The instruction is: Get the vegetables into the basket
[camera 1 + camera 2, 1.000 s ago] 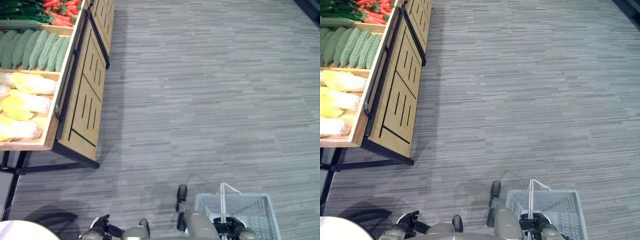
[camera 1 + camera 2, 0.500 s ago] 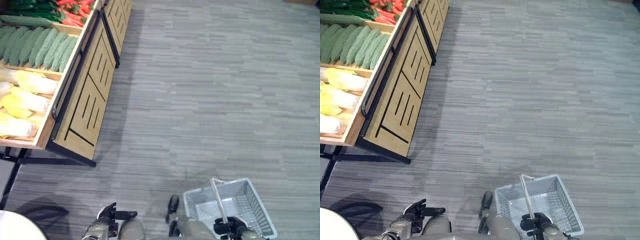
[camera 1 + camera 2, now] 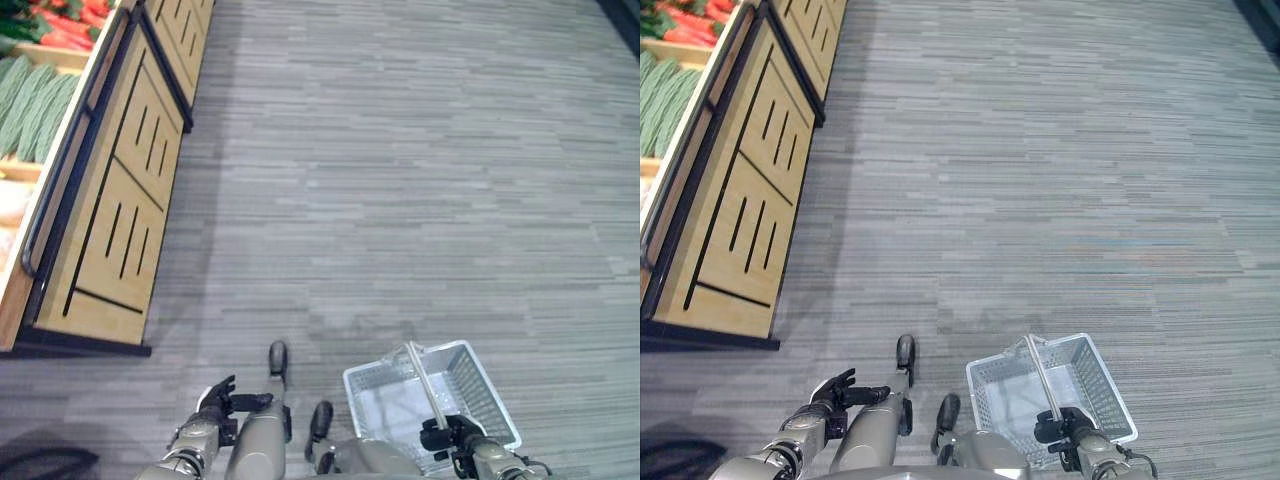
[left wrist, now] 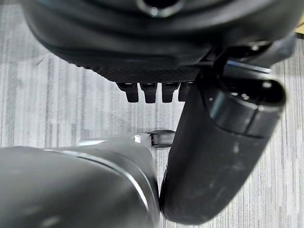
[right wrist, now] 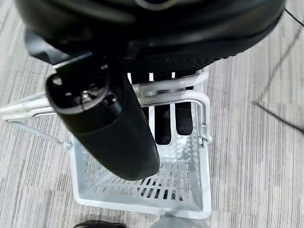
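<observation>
**Basket carried; vegetables on stand**

The right hand has its fingers curled round the handle of the white basket, which hangs below it. The left hand is relaxed, holding nothing. The vegetables lie on the wooden stand, well apart to the left.

Vegetables on stand, edge-cropped

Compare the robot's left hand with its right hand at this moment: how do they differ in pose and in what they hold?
The right hand is curled round the handle of the white basket; the left hand holds nothing. The right hand's fingers wrap the handle, while the left hand's fingers are relaxed. Both hands are dark and hang low over the grey floor.
</observation>
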You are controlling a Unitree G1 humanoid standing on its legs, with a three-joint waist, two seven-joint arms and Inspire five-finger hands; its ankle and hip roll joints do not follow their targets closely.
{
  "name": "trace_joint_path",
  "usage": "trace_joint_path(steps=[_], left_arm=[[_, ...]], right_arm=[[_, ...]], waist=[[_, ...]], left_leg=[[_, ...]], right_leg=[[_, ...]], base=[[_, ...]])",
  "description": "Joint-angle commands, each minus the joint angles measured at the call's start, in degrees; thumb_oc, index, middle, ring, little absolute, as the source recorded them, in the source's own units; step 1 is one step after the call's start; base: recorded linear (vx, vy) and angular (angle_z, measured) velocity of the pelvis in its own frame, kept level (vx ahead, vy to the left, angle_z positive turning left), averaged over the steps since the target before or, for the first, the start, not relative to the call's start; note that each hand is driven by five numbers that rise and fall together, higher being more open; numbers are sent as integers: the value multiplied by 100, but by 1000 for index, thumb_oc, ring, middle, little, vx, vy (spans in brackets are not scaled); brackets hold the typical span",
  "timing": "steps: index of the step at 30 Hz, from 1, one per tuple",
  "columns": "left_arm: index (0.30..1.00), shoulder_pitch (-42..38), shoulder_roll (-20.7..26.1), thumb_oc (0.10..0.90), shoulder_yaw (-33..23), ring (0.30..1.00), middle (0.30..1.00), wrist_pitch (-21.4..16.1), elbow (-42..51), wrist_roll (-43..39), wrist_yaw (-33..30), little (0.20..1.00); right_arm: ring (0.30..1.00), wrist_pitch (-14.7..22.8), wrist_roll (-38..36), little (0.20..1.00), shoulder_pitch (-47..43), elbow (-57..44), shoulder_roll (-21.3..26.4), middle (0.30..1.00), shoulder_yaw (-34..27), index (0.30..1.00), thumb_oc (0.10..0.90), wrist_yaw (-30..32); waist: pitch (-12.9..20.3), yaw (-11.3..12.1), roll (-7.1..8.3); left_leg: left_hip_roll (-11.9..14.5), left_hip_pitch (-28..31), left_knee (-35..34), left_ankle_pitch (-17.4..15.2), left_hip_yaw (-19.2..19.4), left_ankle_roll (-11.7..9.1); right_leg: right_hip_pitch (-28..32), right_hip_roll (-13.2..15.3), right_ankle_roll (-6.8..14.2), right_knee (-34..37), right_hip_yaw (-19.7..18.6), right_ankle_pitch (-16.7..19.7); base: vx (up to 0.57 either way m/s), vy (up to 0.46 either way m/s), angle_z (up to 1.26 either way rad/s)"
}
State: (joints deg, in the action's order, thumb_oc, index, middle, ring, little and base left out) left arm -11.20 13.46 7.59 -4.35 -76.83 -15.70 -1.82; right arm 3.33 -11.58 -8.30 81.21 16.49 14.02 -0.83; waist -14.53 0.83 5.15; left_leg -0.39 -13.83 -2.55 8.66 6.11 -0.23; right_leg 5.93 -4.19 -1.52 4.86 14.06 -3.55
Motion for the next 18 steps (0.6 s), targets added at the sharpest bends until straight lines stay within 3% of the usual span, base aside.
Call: trace_joint_path(steps=[1, 3, 4, 5, 10, 12, 13, 16, 17, 18], left_arm=[[1000, 418, 215, 900, 278, 1000, 1000, 20, 8, 305, -45, 1000], [1000, 409, 257, 900, 278, 1000, 1000, 27, 44, 347, -32, 1000], [1000, 368, 320, 900, 303, 1000, 1000, 34, 92, 404, 2, 1000], [1000, 364, 322, 900, 320, 1000, 1000, 39, 120, 432, 17, 1000], [1000, 325, 364, 900, 378, 1000, 1000, 63, 155, 537, 67, 1000], [1000, 348, 386, 900, 358, 1000, 1000, 83, 156, 544, 91, 1000], [1000, 347, 403, 900, 352, 1000, 1000, 91, 147, 565, 100, 1000], [1000, 342, 423, 900, 333, 1000, 1000, 97, 112, 577, 116, 1000], [1000, 337, 424, 900, 315, 1000, 1000, 88, 76, 569, 119, 1000], [1000, 329, 419, 900, 312, 1000, 1000, 87, 44, 590, 116, 1000]], right_arm=[[300, 34, 59, 300, 337, -216, 156, 300, -96, 300, 400, 19], [300, 15, 149, 300, 306, -252, 130, 300, -49, 300, 400, 0], [300, 9, 190, 300, 264, -316, 78, 300, -3, 300, 400, -7], [300, 8, 187, 300, 272, -330, 71, 300, -12, 300, 400, -7], [300, 3, 144, 300, 276, -383, 50, 300, -7, 300, 400, -38], [300, 3, 131, 300, 290, -398, 29, 300, 1, 300, 400, -52], [300, 5, 130, 300, 293, -410, 23, 300, 22, 300, 400, -58], [300, 18, 105, 300, 307, -407, 20, 300, 27, 300, 400, -75], [300, 30, 83, 300, 314, -406, 5, 300, 17, 300, 400, -72], [300, 26, 90, 300, 309, -407, -4, 300, 25, 300, 400, -70]], waist=[[282, 307, -75], [293, 361, -37], [261, 428, -16], [252, 437, -27], [225, 383, -80], [174, 370, -73], [162, 377, -74], [137, 381, -102], [114, 417, -166], [69, 423, -205]], left_leg=[[-20, 236, 381, -681, 71, 65], [-60, 292, 549, -892, 253, 180], [-132, 508, 520, -1074, 435, 316], [-164, 588, 492, -1114, 459, 360], [-347, 893, 363, -1293, 409, 548], [-435, 1099, 304, -1376, 409, 626], [-442, 1168, 258, -1386, 390, 634], [-408, 1255, 176, -1340, 367, 609], [-342, 1273, 176, -1305, 367, 551], [-294, 1319, 200, -1327, 359, 525]], right_leg=[[-383, 900, 642, -1144, -466, -506], [-553, 1014, 742, -1468, -520, -329], [-703, 1146, 893, -1800, -505, 98], [-744, 1183, 914, -1924, -505, 232], [-986, 1282, 923, -2737, -509, 612], [-1176, 1344, 926, -3365, -411, 782], [-1266, 1297, 915, -3451, -411, 728], [-1492, 1136, 858, -3361, -441, 492], [-1662, 1059, 793, -2782, -341, 260], [-1629, 1024, 815, -2266, -280, 305]], base=[[324, 370, -33], [405, 514, -61], [371, 521, -55], [334, 484, -12], [165, 257, 7], [174, 239, 24], [155, 180, 12], [68, 59, 15], [77, 41, 30], [76, 41, 24]])
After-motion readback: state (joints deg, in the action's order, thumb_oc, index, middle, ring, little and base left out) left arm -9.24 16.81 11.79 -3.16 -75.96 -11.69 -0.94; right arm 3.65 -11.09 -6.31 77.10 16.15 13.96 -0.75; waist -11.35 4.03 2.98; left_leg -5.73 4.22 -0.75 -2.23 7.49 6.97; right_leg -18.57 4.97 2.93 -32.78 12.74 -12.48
